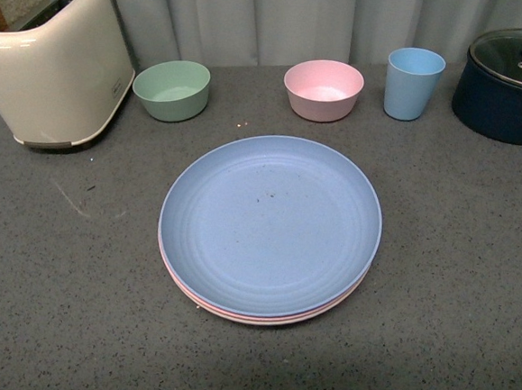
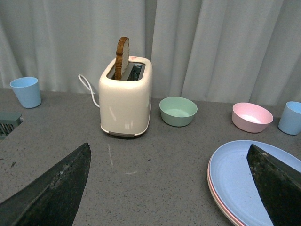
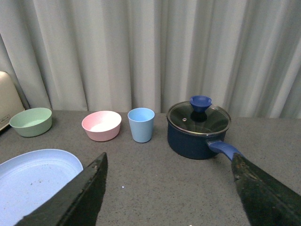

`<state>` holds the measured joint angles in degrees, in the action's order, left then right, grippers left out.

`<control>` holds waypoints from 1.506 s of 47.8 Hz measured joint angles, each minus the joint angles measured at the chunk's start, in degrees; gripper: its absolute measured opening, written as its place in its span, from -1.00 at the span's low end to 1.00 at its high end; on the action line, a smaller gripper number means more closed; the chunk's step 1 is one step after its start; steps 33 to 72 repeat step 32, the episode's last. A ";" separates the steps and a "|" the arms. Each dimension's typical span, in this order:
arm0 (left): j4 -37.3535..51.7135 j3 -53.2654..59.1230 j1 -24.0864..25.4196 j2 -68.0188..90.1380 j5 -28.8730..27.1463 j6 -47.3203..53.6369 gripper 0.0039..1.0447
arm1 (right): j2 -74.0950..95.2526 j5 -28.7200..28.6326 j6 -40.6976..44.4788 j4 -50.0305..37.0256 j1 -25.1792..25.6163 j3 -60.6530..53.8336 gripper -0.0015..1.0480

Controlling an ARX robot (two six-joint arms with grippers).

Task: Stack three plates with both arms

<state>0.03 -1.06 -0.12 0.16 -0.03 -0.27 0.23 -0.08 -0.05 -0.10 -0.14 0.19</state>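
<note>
Blue plate tops the pile, pink plate rimming beneath, a 3rd not clearly seen, just beside the released left hand and released right hand over the worktop; stacking looks finished, only withdrawal remains.

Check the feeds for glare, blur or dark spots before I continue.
Front view: even, soft light, the round matte blue plate sharp. Left wrist view: dark gripper fingers blurred close up. Right wrist view: slight reflection on the glass pot lid; dark gripper fingers blurred in the lower corners.
</note>
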 joint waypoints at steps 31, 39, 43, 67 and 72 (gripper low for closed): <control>0.00 0.00 0.00 0.00 0.00 0.00 0.88 | 0.02 0.00 -0.02 0.00 0.00 0.00 0.81; 0.00 0.00 0.02 0.00 0.00 0.00 0.88 | 0.00 0.00 -0.02 0.00 0.00 0.00 0.81; 0.00 0.00 0.02 0.00 0.00 0.00 0.88 | 0.00 0.00 -0.02 0.00 0.00 0.00 0.81; 0.00 0.00 0.02 0.00 0.00 0.00 0.88 | 0.00 0.00 -0.02 0.00 0.00 0.00 0.81; 0.00 0.00 0.02 0.00 0.00 0.00 0.88 | 0.00 0.00 -0.02 0.00 0.00 0.00 0.81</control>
